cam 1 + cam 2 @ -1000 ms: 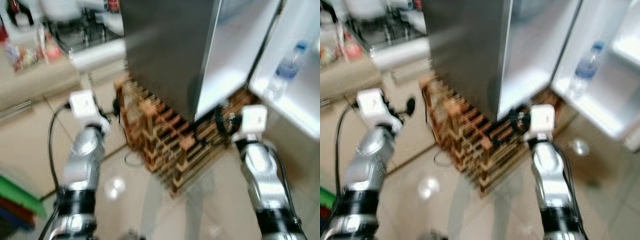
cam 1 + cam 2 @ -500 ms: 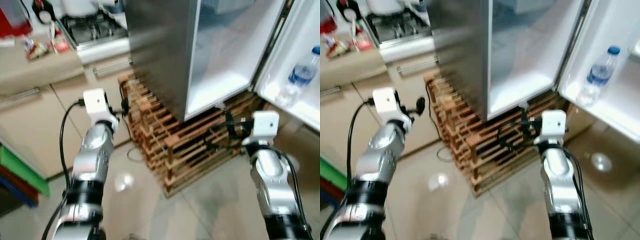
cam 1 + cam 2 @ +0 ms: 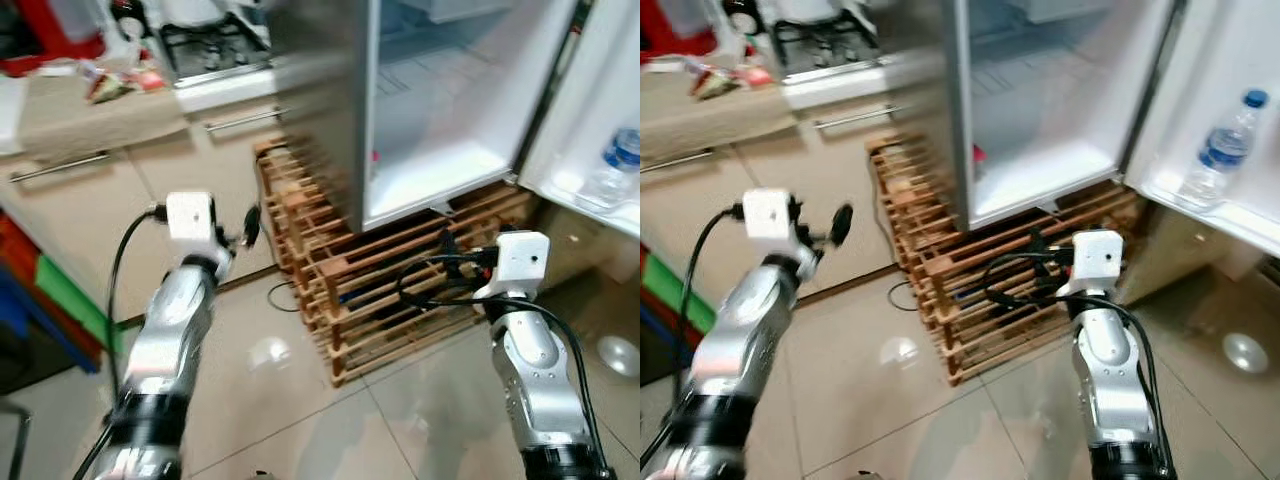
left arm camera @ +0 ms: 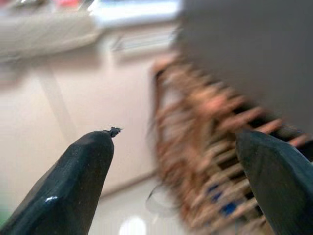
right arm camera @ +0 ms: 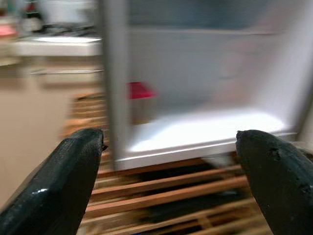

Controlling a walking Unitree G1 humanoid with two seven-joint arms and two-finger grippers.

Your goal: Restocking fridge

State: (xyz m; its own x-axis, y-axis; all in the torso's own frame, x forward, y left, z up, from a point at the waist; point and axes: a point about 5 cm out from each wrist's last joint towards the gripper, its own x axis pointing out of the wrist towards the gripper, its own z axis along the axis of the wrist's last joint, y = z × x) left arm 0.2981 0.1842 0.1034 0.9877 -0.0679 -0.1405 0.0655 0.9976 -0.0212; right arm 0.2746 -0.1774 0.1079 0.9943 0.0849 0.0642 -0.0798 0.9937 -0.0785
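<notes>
The fridge [image 3: 440,110] stands open on a wooden pallet [image 3: 370,290], its lower shelf white and nearly bare. A small red thing [image 5: 141,91] sits at the inner left corner of that shelf. One clear water bottle [image 3: 612,168] with a blue label stands in the door shelf [image 3: 585,205] at the right. My left gripper [image 4: 178,137] is open and empty, held out before the pallet's left end and the cupboard fronts. At pallet height, below the fridge's front edge, my right gripper [image 5: 170,137] is open and holds nothing.
A kitchen counter [image 3: 90,110] with packets and a gas hob [image 3: 215,45] runs along the left. Green, red and blue things [image 3: 60,290] lie low at the far left. A cable loop [image 3: 285,297] lies on the glossy tiled floor by the pallet.
The whole picture has shifted as the camera moved: more of the fridge's inside and the counter now show. Both arms have moved and turned, grippers open and empty.
</notes>
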